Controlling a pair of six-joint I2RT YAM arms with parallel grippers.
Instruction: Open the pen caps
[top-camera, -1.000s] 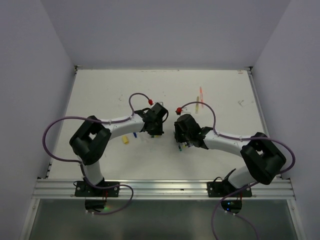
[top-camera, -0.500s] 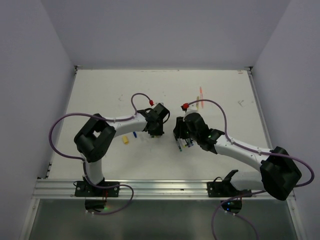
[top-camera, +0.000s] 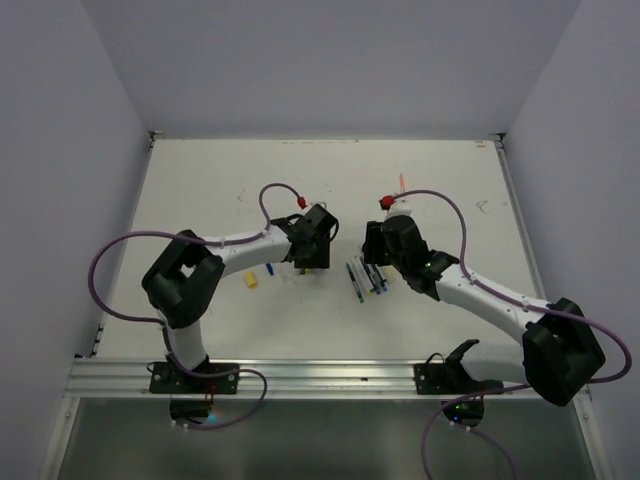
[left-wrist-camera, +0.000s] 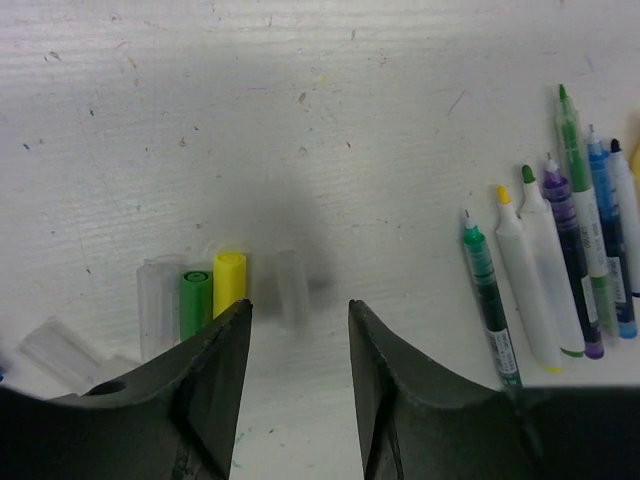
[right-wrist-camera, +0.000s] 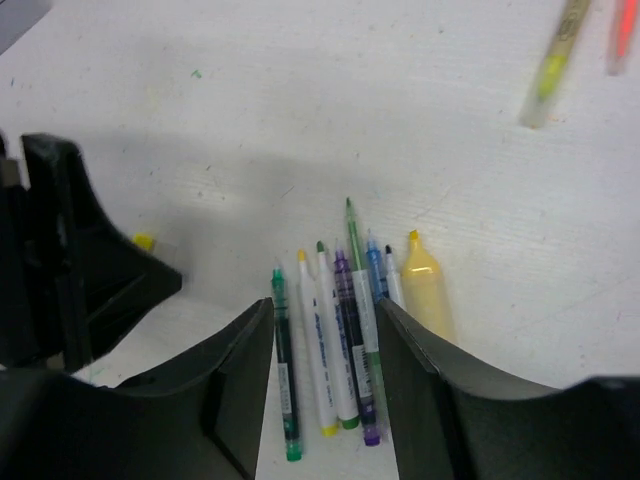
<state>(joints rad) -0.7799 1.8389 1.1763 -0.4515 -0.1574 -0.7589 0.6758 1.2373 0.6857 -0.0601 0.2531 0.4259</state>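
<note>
**Pens** (left-wrist-camera: 560, 270): I count about six in a tight row on the desk (left-wrist-camera: 300, 100). They are thin, straight and uncapped, with the tips all pointing one way. The barrels are smooth plastic in white, green, purple and blue. The tips are green, yellow, purple, blue and dark.

**Highlighter** (right-wrist-camera: 428, 290): stubby, rounded and yellow, lying at the end of the row.

**Stray pens** (right-wrist-camera: 548, 60): two, well beyond the tip end of the row. They are blurred; one is yellow-green and one orange-red.

**Caps:** these lie well apart from the row, on the left claw's side.
- The yellow cap (left-wrist-camera: 229, 283) and green cap (left-wrist-camera: 195, 303) lie side by side. Both are short, opaque tubes with open ends.
- The clear caps (left-wrist-camera: 155, 305) are frosted tubes. One lies beside the green cap, one lies just rowward of the yellow cap, and another lies farther out.
- From above I also see a blue cap (top-camera: 269, 270) farther from the row.

**Left claw** (left-wrist-camera: 300, 310): released. Its matte black fingers are spread with nothing between them, and it hangs over the caps.

**Right claw** (right-wrist-camera: 325, 310): released. Its fingers are spread above the row and grip nothing.

**Desk:** white and faintly ribbed, scuffed and flecked with ink.
</note>
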